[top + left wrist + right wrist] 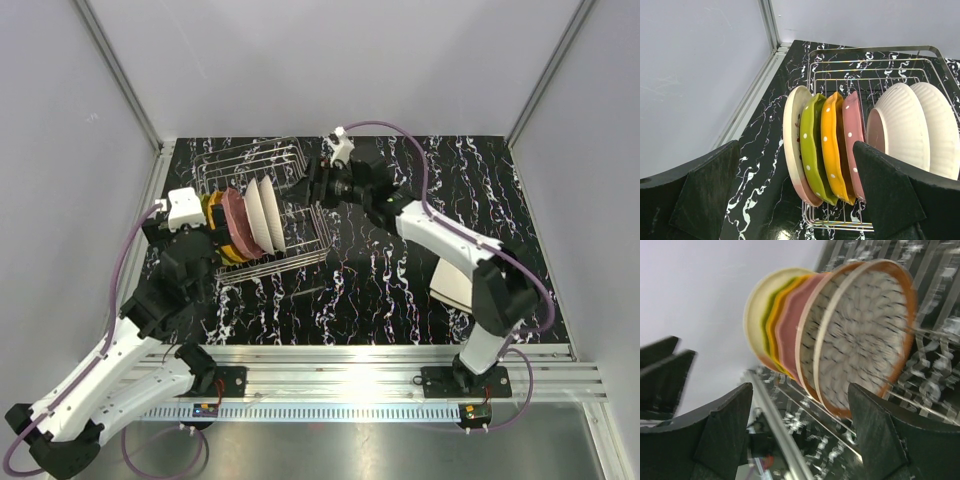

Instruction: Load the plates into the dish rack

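Left claw [795, 195] spread, empty, beside dish rack [250, 160] | right claw [800, 430] spread, empty | plates [262, 215] on edge in rack (row runs left-right, faces rightward) | cream plate [452, 282] flat on bench [380, 300], right side

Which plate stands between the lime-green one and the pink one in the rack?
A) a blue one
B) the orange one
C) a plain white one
B: in the left wrist view the orange plate stands on edge in the dish rack, with the lime-green plate on one side and the pink plate on the other.
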`<state>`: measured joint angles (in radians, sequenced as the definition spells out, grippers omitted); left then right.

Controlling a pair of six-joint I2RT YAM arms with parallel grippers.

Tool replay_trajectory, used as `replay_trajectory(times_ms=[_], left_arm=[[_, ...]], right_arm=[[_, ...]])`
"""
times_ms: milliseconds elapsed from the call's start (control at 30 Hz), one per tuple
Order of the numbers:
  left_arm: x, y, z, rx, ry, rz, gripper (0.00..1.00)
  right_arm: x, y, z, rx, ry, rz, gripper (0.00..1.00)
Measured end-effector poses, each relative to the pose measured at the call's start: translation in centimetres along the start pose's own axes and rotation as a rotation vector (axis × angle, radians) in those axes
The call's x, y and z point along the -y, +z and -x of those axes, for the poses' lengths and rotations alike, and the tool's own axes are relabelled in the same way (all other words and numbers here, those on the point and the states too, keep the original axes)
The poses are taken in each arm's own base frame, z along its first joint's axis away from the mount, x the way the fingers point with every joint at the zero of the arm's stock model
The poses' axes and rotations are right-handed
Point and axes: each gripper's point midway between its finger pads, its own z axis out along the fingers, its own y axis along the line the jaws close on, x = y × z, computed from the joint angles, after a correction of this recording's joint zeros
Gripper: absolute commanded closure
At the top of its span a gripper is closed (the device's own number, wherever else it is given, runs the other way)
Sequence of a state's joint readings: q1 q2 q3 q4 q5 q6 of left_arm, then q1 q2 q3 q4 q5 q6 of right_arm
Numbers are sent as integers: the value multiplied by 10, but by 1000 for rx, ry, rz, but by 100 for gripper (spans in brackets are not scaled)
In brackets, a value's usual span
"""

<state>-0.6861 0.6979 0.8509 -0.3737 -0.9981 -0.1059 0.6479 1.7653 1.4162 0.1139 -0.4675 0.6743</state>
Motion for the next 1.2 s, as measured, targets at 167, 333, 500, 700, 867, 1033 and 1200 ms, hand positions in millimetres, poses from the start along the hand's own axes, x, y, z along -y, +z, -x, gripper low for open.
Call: replay_trajectory(times_ms=[167, 333, 500, 700, 867, 1033, 1200], left_arm=[[1, -1, 0, -2, -6, -10, 1], [4, -2, 0, -12, -11, -32, 1], [7, -3, -1, -21, -14, -55, 1], [14, -4, -3, -29, -24, -89, 1], [17, -4, -3, -33, -29, -107, 1], [21, -5, -4, -36, -33, -126, 1], [24, -5, -4, -40, -34, -141, 1]], right_arm=[[11, -56, -8, 19, -75, -193, 19], [34, -132, -8, 112, -128, -476, 16], [95, -203, -28, 149, -97, -885, 0], [170, -255, -82, 9, -34, -1366, 0], [205, -284, -110, -94, -21, -1620, 0], [224, -308, -108, -94, 10, -1745, 2], [239, -312, -105, -101, 33, -1771, 17]])
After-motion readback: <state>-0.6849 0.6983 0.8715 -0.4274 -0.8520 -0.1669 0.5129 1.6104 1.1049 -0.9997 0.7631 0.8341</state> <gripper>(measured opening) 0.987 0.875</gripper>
